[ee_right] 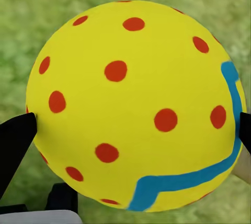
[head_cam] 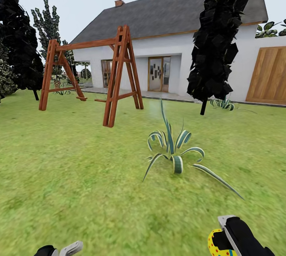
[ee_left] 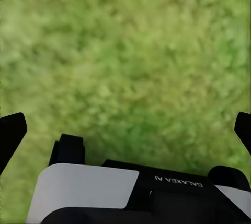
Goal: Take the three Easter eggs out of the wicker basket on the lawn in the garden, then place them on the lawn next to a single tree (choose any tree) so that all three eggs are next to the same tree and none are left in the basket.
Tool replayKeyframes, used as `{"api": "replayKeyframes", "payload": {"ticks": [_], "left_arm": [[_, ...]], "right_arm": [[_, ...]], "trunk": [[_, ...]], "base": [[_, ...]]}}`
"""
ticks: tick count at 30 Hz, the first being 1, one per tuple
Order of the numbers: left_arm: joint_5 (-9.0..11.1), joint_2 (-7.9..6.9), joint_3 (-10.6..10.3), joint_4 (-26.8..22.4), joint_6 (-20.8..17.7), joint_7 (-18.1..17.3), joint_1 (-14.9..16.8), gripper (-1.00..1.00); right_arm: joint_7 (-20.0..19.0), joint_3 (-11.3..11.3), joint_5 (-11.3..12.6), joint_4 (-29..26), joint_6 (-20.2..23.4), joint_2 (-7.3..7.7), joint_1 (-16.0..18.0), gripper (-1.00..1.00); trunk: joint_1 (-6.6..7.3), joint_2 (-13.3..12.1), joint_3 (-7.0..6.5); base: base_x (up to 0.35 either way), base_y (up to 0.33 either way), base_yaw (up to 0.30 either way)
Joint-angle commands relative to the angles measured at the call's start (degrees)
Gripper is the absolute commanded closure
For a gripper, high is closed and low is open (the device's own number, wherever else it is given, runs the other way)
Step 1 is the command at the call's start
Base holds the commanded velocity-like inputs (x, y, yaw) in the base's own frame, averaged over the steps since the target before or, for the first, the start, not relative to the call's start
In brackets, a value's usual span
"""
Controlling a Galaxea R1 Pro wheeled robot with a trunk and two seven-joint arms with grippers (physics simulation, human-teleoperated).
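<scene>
**A:** Start at your right gripper (ee_right: pixel 133 122): its two black fingers (ee_right: pixel 15 140) are clamped on one yellow Easter egg with red dots and a blue-green zigzag band (ee_right: pixel 133 98), one on each flank. From the head camera that egg (head_cam: pixel 217 244) sits at about five o'clock, low in front of you.

**B:** And your left gripper (ee_left: pixel 125 130)?

**A:** Spread wide with nothing between the fingers, hanging over bare mottled green lawn (ee_left: pixel 125 51).

**B:** So which step is this?

**A:** The carry, by my reading. You have an egg in hand and need a tree. Ahead lie a spiky green-and-white striped plant (head_cam: pixel 172 150) at one o'clock, a brown wooden swing frame (head_cam: pixel 89 69) at eleven and a white house with a grey roof (head_cam: pixel 167 49) behind.

**B:** That dark column (head_cam: pixel 218 37) at one o'clock?

**A:** Leafy nearly to the ground, but still a slim-trunked tree, so it can serve. Drive close, then lower the egg to the grass.
</scene>
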State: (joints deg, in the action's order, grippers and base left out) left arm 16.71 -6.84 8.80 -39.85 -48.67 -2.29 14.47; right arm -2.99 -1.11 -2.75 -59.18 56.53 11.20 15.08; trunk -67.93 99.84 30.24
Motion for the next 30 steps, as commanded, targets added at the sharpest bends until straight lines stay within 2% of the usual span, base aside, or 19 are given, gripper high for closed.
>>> {"api": "replayKeyframes", "payload": {"ticks": [1, 30], "left_arm": [[-0.18, 0.07, 0.17, -0.05, -0.28, -0.22, 0.03, -1.0], [-0.28, 0.11, 0.17, -0.05, -0.28, -0.18, 0.03, -1.0]], "right_arm": [[-0.27, -0.12, -0.31, -0.06, 0.25, 0.05, 0.04, 1.0], [-0.18, -0.03, -0.15, -0.06, 0.16, 0.05, 0.04, 1.0]], "trunk": [[-0.23, 0.45, 0.25], [-6.59, 12.08, 5.46]], "base": [[0.015, 0.0, 0.0], [0.0, 0.0, 0.0]]}}
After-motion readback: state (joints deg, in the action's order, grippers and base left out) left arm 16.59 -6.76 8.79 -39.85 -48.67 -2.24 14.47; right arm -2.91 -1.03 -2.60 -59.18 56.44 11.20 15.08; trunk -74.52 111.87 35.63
